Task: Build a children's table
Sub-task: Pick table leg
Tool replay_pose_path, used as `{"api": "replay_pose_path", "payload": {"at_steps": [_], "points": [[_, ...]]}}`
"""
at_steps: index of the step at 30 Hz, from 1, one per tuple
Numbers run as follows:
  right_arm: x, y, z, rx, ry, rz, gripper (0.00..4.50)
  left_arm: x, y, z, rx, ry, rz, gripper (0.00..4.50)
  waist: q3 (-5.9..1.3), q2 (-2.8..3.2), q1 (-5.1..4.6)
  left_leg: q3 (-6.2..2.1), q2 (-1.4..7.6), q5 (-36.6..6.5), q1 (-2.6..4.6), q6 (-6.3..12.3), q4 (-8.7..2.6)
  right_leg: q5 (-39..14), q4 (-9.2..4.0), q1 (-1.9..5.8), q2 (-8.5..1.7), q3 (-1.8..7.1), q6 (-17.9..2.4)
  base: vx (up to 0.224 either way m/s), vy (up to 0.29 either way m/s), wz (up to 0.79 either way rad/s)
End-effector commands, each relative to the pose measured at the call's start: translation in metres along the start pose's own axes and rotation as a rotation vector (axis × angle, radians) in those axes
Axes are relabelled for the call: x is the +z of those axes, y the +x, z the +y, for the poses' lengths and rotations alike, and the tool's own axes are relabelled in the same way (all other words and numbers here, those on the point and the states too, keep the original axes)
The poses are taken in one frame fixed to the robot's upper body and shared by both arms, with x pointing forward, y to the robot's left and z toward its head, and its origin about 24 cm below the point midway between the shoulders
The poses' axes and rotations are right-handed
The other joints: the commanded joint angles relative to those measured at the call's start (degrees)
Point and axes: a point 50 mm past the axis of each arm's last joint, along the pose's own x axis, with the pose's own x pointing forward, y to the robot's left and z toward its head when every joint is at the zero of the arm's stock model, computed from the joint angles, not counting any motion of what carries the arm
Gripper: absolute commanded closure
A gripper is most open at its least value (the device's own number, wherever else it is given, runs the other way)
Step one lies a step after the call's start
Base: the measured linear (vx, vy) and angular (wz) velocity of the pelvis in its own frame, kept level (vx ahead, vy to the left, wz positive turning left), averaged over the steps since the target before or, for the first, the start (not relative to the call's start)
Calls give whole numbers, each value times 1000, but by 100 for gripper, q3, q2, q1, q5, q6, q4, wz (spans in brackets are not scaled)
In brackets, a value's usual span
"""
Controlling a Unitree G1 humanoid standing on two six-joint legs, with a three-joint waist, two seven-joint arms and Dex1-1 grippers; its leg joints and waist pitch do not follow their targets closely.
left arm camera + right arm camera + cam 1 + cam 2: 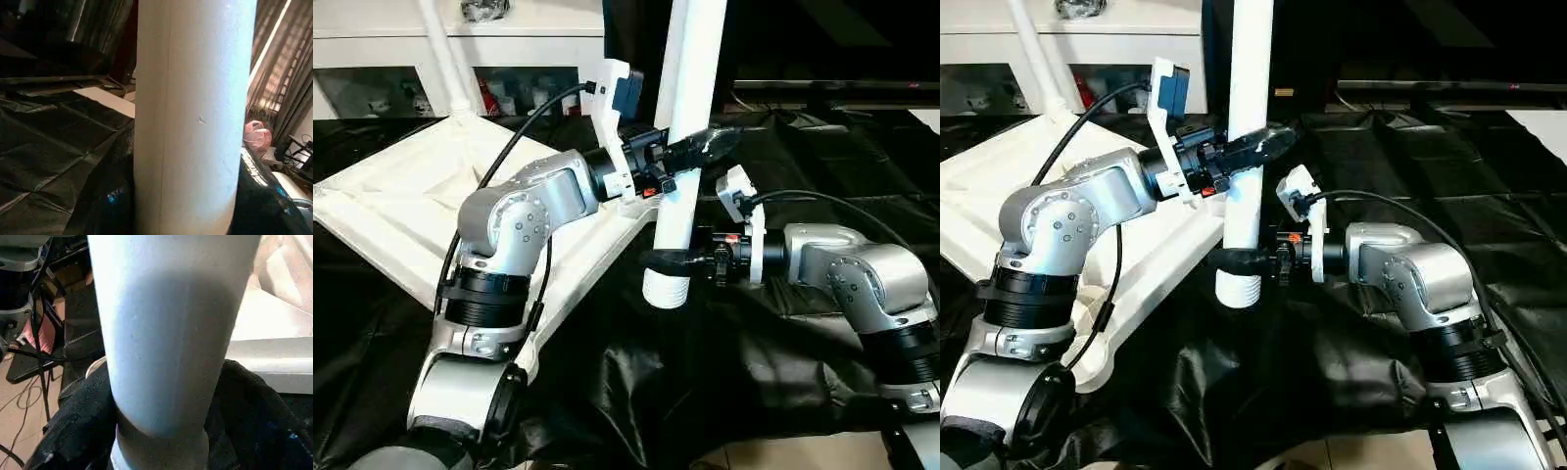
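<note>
Two tools of mine grasp one upright white table leg [685, 147]: left tool [690, 152] high, right tool [671, 262] near its threaded end. My ribbed tabletop [401, 211] lies at nine o'clock on black sheeting [724, 372].

Leg [166, 342]: white and round, close before my camera, narrowing to a ribbed end.
Black sheet [83, 431]: crumpled beneath the leg.
Tabletop [279, 352]: white edge just beside the leg.
Floor [19, 401]: bare, with cables.

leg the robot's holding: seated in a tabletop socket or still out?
Out. The leg stands near upright, its threaded end bare over black sheet, beside the tabletop.
</note>
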Motion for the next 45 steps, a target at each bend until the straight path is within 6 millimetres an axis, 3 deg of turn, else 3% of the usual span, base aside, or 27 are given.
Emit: {"api": "replay_pose_path", "payload": {"at_steps": [1, 8, 16, 17, 20, 25, 32, 35, 38, 41, 44, 45], "points": [[-2, -1, -3, -18, 22, 4, 182, 7, 6, -13, -82, 29, -11, 267, -470, -109, -2, -135, 232, -977, 159, 92, -334, -1700, -449, 285, -406, 206, -965, 0, 0, 0], [-3, -1, -1, -1, 36, -3, 247, 8, 6, -14, -89, 29, -15, 267, -473, -101, 5, -134, 236, -972, 166, 99, -332, -1652, -446, 281, -404, 206, -989, 0, 0, 0], [-4, -1, -2, -16, 37, -15, 259, 7, 4, -9, -33, 49, -18, 267, -475, -98, 3, -134, 234, -953, 159, 96, -333, -1654, -447, 285, -405, 205, -980, 0, 0, 0], [-4, -1, -2, -17, 36, -16, 259, 7, 4, -7, -26, 49, -18, 211, -474, -95, 4, -136, 236, -959, 166, 94, -333, -1657, -450, 281, -406, 205, -982, 0, 0, 0], [-4, -1, -2, -17, 34, -17, 259, 5, 1, -7, -40, 50, -13, 195, -473, -93, 1, -132, 232, -981, 170, 81, -333, -1680, -452, 277, -402, 207, -971, 0, 0, 0], [-2, 0, -2, -35, 26, -71, 259, 16, -4, -4, -39, 61, -184, 168, -472, -99, 6, -136, 232, -969, 151, 90, -332, -1647, -458, 286, -413, 205, -995, 0, 0, 0], [7, 3, -5, -69, 28, -175, 259, 35, -16, 5, 16, 10, -421, 168, -471, -102, -5, -130, 228, -1049, 163, 88, -333, -1733, -469, 274, -409, 196, -1002, 0, 0, 0], [10, 2, -7, -119, 16, -227, 260, 53, -39, 9, 46, 60, -494, 168, -478, -70, -16, -148, 223, -1076, 165, 41, -347, -1736, -452, 270, -406, 189, -952, 0, 0, 0], [9, 1, -8, -162, 1, -233, 260, 43, -51, 4, 6, 235, -289, 168, -476, -49, -19, -167, 250, -1064, 185, 15, -376, -1793, -442, 249, -407, 201, -857, 0, 0, 0], [5, 0, -8, -207, -24, -225, 260, 17, -73, 4, -44, 408, 49, 168, -462, 1, -32, -166, 265, -1156, 222, -120, -419, -1847, -415, 201, -385, 216, -761, 0, 0, 0], [1, 0, -8, -226, -36, -217, 260, 5, -88, 6, -63, 439, 201, 168, -455, 32, -54, -149, 267, -1365, 245, -277, -445, -1784, -394, 181, -375, 232, -815, 0, 0, 0], [-2, 0, -7, -234, -40, -211, 260, -2, -101, 7, -83, 465, 325, 168, -454, 51, -33, -157, 265, -1462, 275, -341, -445, -1773, -404, 161, -386, 230, -864, 0, 0, 0]]}}
